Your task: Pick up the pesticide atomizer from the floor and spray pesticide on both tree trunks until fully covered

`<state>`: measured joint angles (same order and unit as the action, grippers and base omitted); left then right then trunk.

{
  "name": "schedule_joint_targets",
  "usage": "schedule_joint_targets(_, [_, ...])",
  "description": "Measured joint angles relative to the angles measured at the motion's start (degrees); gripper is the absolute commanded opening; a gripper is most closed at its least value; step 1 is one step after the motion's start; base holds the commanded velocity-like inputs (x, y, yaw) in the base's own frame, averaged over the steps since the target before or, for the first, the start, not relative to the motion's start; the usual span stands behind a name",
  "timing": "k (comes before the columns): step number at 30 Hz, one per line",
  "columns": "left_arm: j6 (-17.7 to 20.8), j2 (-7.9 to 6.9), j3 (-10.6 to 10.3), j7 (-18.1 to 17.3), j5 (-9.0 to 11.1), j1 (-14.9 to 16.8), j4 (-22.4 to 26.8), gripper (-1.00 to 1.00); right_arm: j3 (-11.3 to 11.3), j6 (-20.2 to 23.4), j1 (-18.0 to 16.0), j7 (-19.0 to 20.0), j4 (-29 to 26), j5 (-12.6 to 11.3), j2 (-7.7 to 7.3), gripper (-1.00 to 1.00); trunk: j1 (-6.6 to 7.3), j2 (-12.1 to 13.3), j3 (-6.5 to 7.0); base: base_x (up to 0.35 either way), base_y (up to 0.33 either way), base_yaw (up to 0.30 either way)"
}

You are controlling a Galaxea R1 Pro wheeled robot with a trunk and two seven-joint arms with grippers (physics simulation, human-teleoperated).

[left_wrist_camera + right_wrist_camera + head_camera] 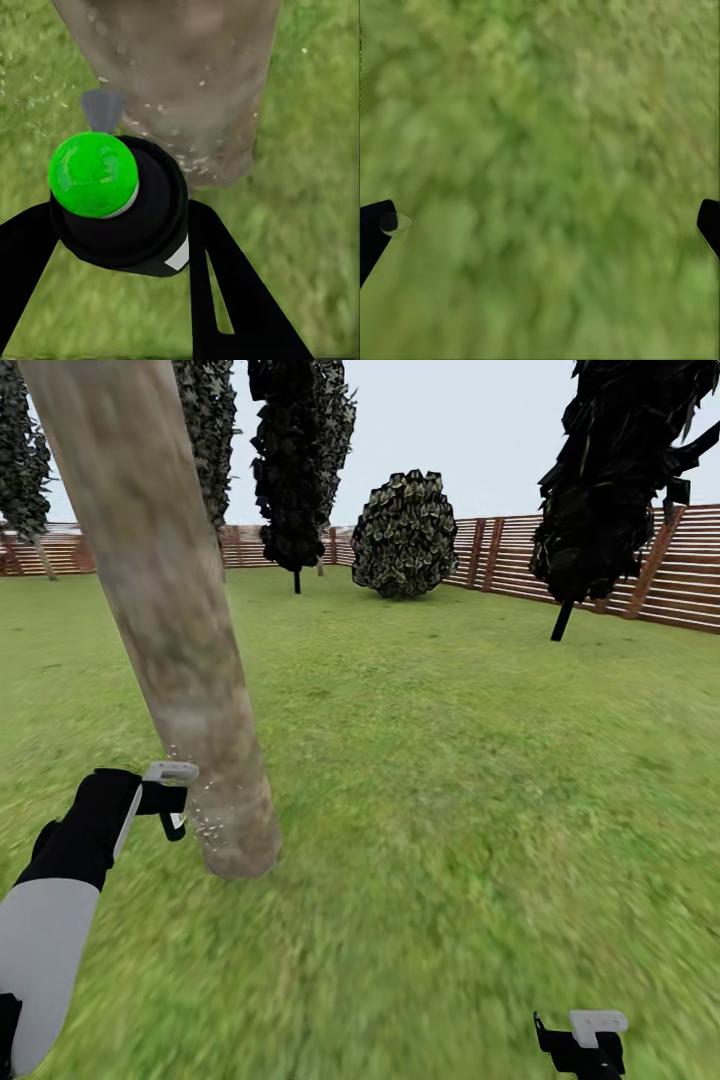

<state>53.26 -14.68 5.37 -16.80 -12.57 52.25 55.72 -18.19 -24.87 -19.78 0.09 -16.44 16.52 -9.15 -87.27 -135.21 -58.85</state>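
The left gripper [178, 800] holds the atomizer [120, 202] between its two fingers, jaws closed on the black bottle, with the green cap pointing toward the trunk [170, 620] just beside it. Small pale droplets hang in the air between the nozzle and the lower part of the trunk, so the spray seems to land near the base. The right gripper [585, 1040] is low over the grass [450, 780], well apart from the tree, and its jaws stand wide with nothing between them.

Several things can go wrong from here. The spray reaches only the low part on one side, so the higher part and the far side of the trunk may stay uncovered if the arm does not rise and the robot does not go around. The gripper is very near the trunk; a small move forward may push the bottle against the bark and turn it in the fingers, or knock it out. A second tree [610, 480] stands far away by the fence [600, 560], and the bottle could slip during that drive.
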Motion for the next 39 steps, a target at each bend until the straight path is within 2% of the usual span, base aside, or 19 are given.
schedule_joint_targets(8, [0.0, 0.05, 0.0, 0.0, 0.0, -0.1, 0.0, -1.0, 0.0, 0.0, 0.0, 0.0, 0.0, 0.0, 0.01, 1.0, 0.0, 0.0, 0.0, 0.011, -0.275, 0.275])
schedule_joint_targets(22, [0.0, 0.26, -0.5, 0.1, -0.1, -0.2, -0.1, -1.0, 0.0, 0.0, 0.0, 0.0, -0.1, 0.0, -0.08, 1.0, 0.0, 0.0, 0.0, 0.211, -0.218, 0.013])
schedule_joint_targets(24, [-0.1, 0.26, -0.5, 0.2, 0.0, -1.0, -0.1, -1.0, 0.0, 0.0, 0.0, 0.0, -0.1, 0.0, -0.08, 1.0, 0.0, 0.0, 0.0, 0.144, -0.239, 0.0])
schedule_joint_targets(27, [-0.1, 0.26, -0.4, 0.3, 0.0, -2.0, -0.1, -1.0, 0.0, 0.0, 0.0, 0.0, -0.1, 0.0, -0.08, 1.0, 0.0, 0.0, 0.0, 0.038, -0.265, 0.0])
schedule_joint_targets(33, [0.0, 0.26, -0.8, 0.3, -0.1, -2.2, 0.0, -1.0, 0.0, 0.0, 0.0, 0.0, -0.1, 0.0, -0.08, 1.0, 0.0, 0.0, 0.0, 0.002, -0.273, 0.0])
schedule_joint_targets(39, [-0.1, 0.12, -0.2, 0.3, -0.2, -2.9, -0.3, -1.0, 0.0, 0.0, 0.0, 0.0, -0.1, 0.0, -0.08, 1.0, 0.0, 0.0, 0.0, 0.0, -0.275, 0.134])
